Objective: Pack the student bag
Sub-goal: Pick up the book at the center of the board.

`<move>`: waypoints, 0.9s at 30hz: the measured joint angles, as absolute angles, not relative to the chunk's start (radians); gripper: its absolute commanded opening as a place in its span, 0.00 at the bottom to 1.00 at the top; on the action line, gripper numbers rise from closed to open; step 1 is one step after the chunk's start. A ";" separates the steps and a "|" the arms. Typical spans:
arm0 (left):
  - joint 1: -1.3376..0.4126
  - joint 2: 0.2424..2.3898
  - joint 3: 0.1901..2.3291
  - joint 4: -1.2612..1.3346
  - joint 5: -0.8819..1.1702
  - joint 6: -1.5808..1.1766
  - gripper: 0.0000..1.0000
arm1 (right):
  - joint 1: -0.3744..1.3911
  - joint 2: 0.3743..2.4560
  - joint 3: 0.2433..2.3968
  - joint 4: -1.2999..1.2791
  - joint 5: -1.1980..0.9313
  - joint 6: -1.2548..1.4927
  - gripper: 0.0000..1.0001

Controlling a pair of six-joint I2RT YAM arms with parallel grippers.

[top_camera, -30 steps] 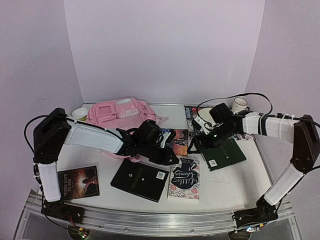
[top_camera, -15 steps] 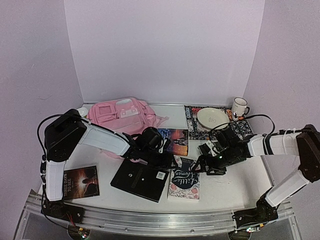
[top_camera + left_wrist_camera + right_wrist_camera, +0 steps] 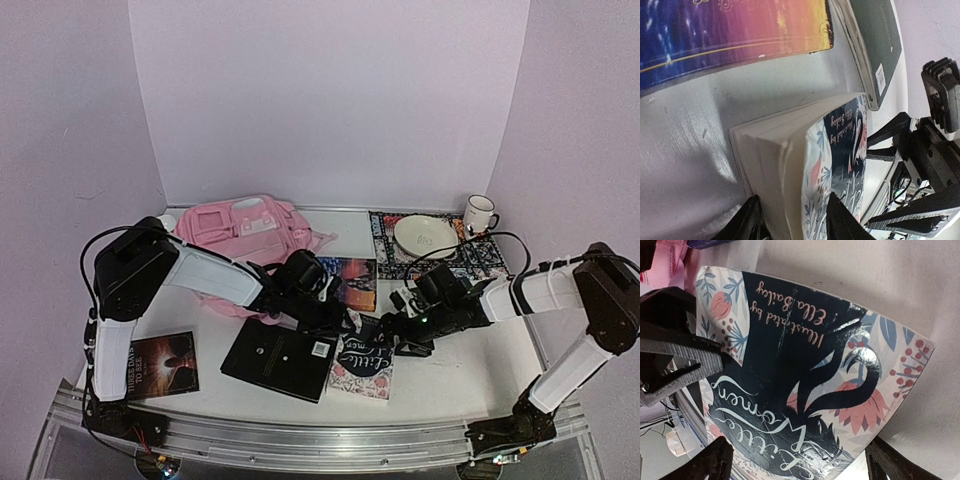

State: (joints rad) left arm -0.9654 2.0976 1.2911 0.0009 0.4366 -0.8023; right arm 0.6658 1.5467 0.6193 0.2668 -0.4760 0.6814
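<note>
The student bag [image 3: 248, 234], a soft pink backpack, lies at the back left of the table. A paperback with a dark floral "Little Women" cover [image 3: 365, 362] sits at front centre, its far edge raised. My left gripper [image 3: 350, 322] is shut on that book's far edge; in the left wrist view [image 3: 792, 200] one finger lies against the page block and one on the cover [image 3: 840, 140]. My right gripper [image 3: 392, 335] is open at the book's right far corner. In the right wrist view [image 3: 800, 450] its fingers stand wide apart over the cover [image 3: 790, 355].
A black book [image 3: 280, 362] lies left of the paperback, a dark "Three Days" book [image 3: 158, 365] front left, a colourful book [image 3: 352, 280] by the bag. A dark green book [image 3: 880, 50] lies near it. A plate [image 3: 425, 235] on a patterned mat [image 3: 385, 250] and a mug [image 3: 480, 212] stand back right.
My right gripper moved left and down to the paperback's corner. The paperback shifted left and its far edge rose. My left gripper closed in on that edge.
</note>
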 measured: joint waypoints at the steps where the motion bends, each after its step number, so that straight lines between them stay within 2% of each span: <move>1: -0.963 2.095 1.290 0.002 0.438 -0.809 0.39 | 0.670 1.547 0.619 0.269 -0.472 0.687 0.91; 9: -0.961 2.019 1.265 0.038 0.462 -0.833 0.33 | 0.683 1.535 0.612 0.278 -0.442 0.710 0.91; 19: -0.971 2.010 1.266 0.087 0.495 -0.837 0.31 | 0.686 1.533 0.611 0.279 -0.431 0.715 0.91; 21: -0.971 2.017 1.265 0.089 0.496 -0.838 0.27 | 0.686 1.533 0.611 0.279 -0.431 0.715 0.91; 26: -0.970 2.034 1.259 0.088 0.484 -0.837 0.02 | 0.688 1.532 0.611 0.279 -0.428 0.714 0.91; 27: -0.970 2.034 1.256 0.088 0.480 -0.838 0.00 | 0.688 1.531 0.611 0.278 -0.426 0.714 0.91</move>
